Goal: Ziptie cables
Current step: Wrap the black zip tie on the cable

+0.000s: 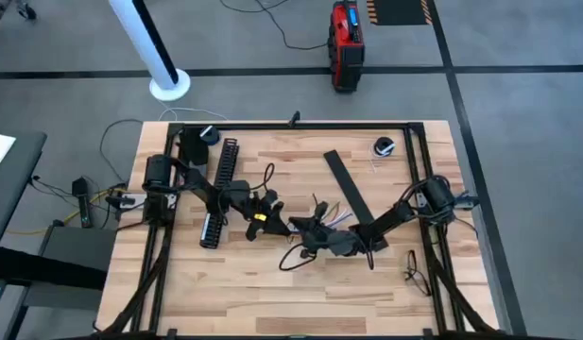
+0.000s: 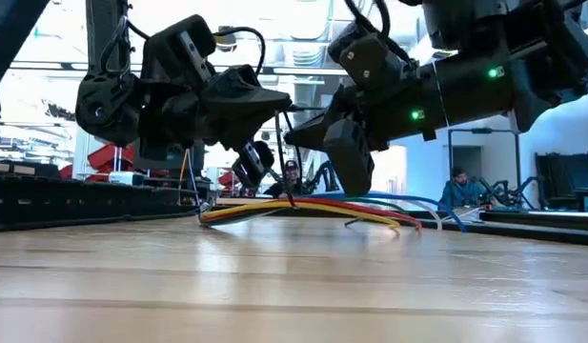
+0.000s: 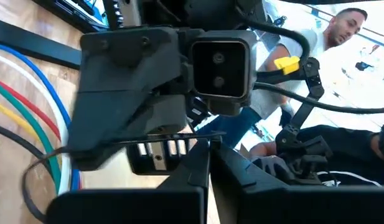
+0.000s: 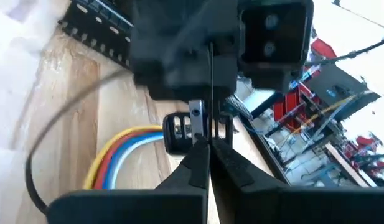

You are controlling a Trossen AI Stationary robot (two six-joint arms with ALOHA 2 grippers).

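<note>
- High view gives you, at the left, a black comb-slotted channel (image 1: 218, 189) lying on the pale wood-plank table (image 1: 272, 293).
- Beside it your left gripper (image 1: 272, 210) reaches toward the middle; in its wrist view the two dark fingers (image 3: 179, 180) meet around a thin black strand.
- At the centre lie the cables (image 2: 313, 210): thin, smooth, flexible wires, of which you can count yellow, red, blue, white and green in the left wrist view, fanning flat on the wood between the two grippers.
- Right of centre, your right gripper (image 1: 305, 229) faces the left one, fingers pressed together on a thin black strand.
- Farther right, one flat black rigid strip (image 1: 352, 200) lies slanted.
</note>
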